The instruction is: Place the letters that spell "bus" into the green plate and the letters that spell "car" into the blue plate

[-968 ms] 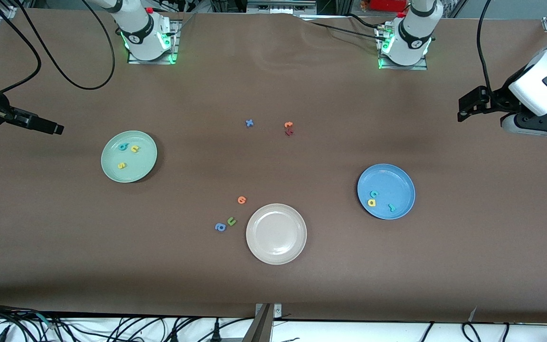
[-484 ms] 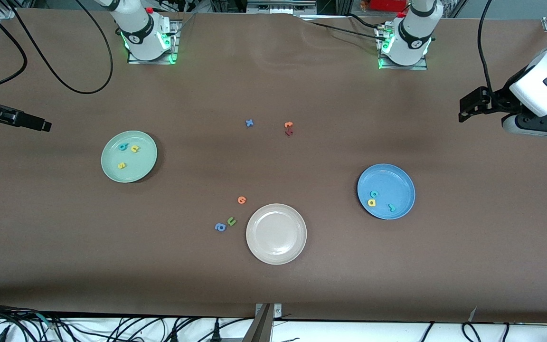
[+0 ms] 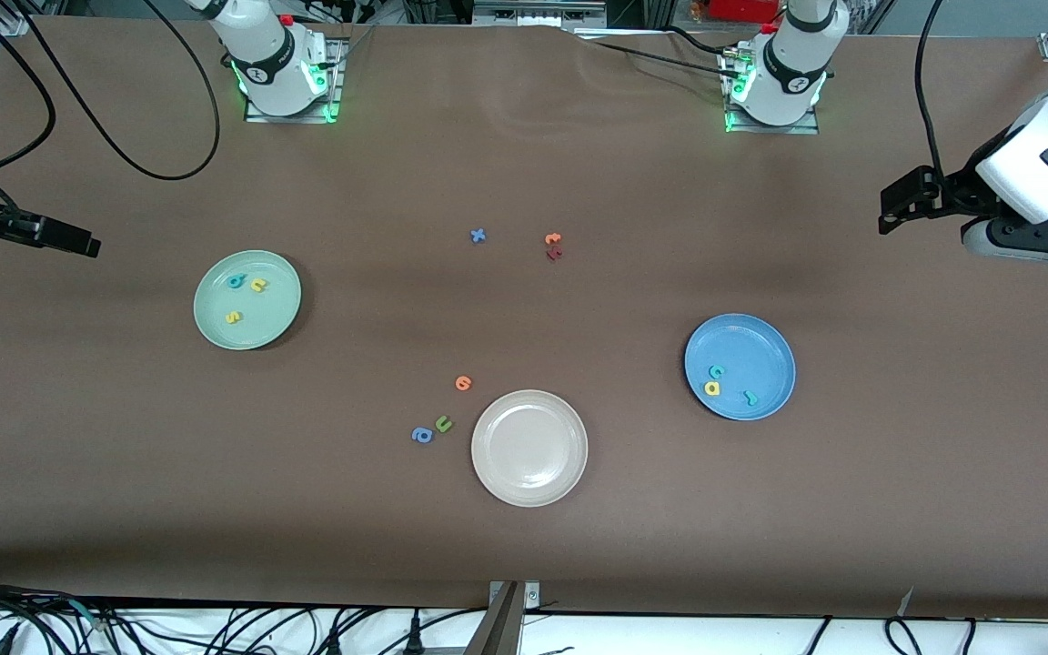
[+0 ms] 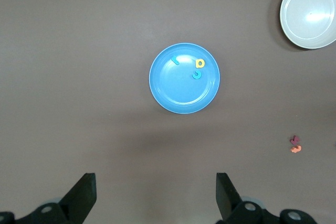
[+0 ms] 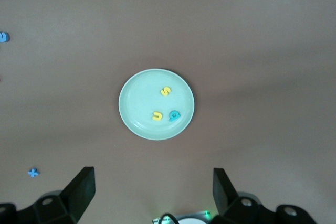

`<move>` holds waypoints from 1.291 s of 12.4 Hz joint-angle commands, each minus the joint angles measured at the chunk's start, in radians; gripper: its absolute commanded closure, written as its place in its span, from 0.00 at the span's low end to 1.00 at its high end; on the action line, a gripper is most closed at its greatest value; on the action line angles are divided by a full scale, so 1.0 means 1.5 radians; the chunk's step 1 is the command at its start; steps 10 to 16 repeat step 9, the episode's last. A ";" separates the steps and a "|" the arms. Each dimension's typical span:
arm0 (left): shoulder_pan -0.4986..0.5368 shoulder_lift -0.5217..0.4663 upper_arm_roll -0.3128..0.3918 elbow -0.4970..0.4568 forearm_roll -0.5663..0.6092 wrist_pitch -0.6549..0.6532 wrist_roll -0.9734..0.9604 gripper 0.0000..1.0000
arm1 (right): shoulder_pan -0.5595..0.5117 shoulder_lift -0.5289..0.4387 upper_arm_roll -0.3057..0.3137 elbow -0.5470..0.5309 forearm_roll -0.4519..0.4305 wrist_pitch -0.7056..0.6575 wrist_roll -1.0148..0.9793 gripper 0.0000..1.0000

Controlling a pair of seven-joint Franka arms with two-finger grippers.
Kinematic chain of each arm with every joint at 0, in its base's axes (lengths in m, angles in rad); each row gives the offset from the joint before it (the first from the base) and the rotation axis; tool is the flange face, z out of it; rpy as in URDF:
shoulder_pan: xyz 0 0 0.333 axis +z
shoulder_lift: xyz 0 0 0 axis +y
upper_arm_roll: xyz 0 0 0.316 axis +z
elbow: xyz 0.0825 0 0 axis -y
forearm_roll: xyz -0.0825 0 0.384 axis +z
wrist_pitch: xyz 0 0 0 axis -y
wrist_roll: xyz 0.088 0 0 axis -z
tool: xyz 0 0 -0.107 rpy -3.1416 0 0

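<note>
The green plate (image 3: 280,318) lies toward the right arm's end of the table and holds a teal "b" (image 3: 235,281), a yellow "u" (image 3: 258,286) and a yellow "s" (image 3: 233,317). The blue plate (image 3: 751,341) lies toward the left arm's end, with a teal "c" (image 3: 717,371), a yellow "a" (image 3: 712,388) and a teal "r" (image 3: 750,397) in it. My right gripper (image 3: 78,241) hangs open and empty, high over the table's end beside the green plate (image 5: 142,98). Over the other end my left gripper (image 3: 888,207) is raised, open and empty, looking down on the blue plate (image 4: 178,93).
An empty beige plate (image 3: 529,448) sits nearer the front camera, mid-table. Beside it lie an orange letter (image 3: 463,383), a green "u" (image 3: 443,424) and a blue "a" (image 3: 422,436). Farther off lie a blue "x" (image 3: 478,236), an orange letter (image 3: 553,239) and a dark red one (image 3: 554,254).
My right gripper has drawn back a little toward its end of the table, away from the green plate. The left arm and all letters have stayed put.
</note>
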 commanded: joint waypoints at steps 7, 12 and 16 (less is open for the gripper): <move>-0.001 0.003 -0.001 0.009 0.015 -0.007 0.006 0.00 | -0.013 -0.038 0.012 -0.067 0.002 0.060 -0.038 0.01; -0.001 0.003 -0.001 0.009 0.015 -0.007 0.006 0.00 | -0.013 -0.037 0.012 -0.065 0.002 0.058 -0.037 0.01; -0.001 0.003 -0.001 0.009 0.015 -0.007 0.006 0.00 | -0.013 -0.037 0.012 -0.065 0.002 0.058 -0.037 0.01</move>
